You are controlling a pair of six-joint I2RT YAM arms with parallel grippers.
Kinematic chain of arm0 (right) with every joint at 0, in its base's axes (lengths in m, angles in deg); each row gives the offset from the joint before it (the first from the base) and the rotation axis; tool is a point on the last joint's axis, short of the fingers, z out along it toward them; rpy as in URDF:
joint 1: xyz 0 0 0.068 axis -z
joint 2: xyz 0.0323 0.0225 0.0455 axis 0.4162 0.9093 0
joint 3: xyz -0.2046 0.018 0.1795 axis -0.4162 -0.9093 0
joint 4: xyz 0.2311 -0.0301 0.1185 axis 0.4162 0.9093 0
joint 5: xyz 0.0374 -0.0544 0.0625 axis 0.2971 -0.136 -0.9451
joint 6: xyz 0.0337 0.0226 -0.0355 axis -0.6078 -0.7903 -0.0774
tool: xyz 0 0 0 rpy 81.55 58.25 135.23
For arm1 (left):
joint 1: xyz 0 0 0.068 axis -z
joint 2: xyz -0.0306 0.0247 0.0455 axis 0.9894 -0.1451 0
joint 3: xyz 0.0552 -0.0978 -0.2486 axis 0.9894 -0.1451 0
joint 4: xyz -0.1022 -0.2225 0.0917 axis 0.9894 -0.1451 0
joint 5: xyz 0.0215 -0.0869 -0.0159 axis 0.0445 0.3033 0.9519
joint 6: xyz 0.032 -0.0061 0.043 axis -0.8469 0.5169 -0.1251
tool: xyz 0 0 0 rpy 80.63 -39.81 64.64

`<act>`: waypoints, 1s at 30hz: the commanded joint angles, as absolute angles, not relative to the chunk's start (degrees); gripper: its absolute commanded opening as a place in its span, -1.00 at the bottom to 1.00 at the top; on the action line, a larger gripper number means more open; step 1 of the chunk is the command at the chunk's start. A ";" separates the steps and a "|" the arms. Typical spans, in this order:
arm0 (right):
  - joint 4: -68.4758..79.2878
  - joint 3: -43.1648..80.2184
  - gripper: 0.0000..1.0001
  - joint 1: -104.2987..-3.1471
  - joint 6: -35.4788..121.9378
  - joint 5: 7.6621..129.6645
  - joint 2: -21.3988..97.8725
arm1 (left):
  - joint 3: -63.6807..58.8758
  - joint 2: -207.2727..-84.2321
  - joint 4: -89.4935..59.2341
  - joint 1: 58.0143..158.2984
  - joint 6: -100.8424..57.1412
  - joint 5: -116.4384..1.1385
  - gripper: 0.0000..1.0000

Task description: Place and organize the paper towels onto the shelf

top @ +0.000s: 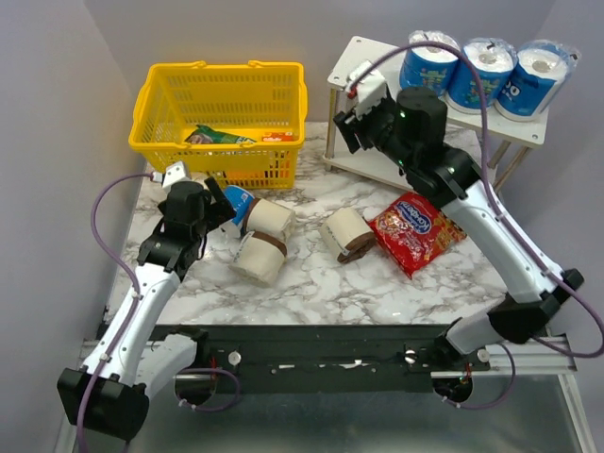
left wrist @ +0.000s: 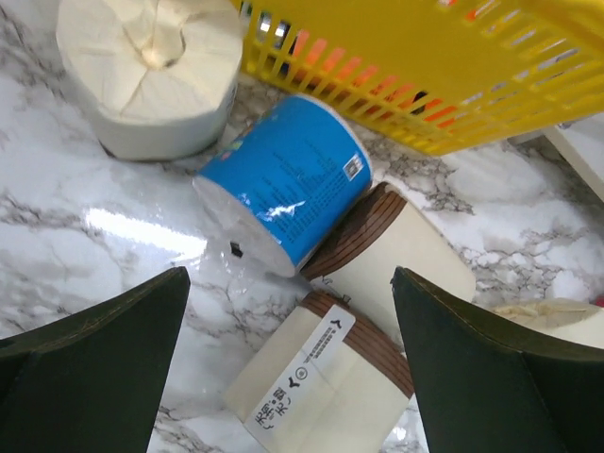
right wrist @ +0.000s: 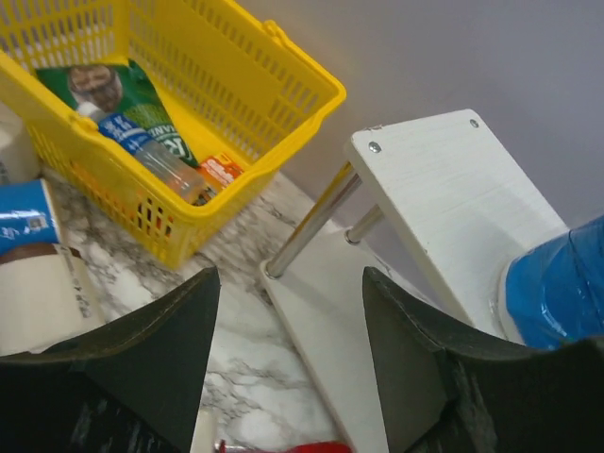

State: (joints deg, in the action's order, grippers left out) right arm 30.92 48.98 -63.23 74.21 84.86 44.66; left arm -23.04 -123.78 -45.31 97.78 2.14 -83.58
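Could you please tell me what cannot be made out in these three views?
Shelf's lower tier: top view, largely covered by the right arm.
Blue-wrapped roll on the table: top view, partly hidden behind the left arm.
Blue roll on the top tier: right wrist view, cut off by the frame edge.
Basket items: top view, labels too small.

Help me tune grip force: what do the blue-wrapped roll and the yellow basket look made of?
The blue-wrapped cylindrical paper towel roll: paper under thin glossy plastic film, judging by glare streaks. The yellow slotted basket: likely rigid moulded plastic, with uniform colour and thin ribs.
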 commanded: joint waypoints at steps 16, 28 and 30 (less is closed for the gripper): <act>15.88 13.91 0.43 -64.15 56.28 72.26 14.64 | -49.26 -126.94 -4.86 89.48 18.78 -72.15 0.96; 17.38 13.55 0.45 -64.23 56.90 73.23 11.47 | -51.01 -135.38 4.19 89.22 19.66 -75.23 0.86; 17.55 13.56 0.45 -64.15 56.29 72.88 11.30 | -51.45 -136.26 6.49 89.22 19.48 -75.58 0.84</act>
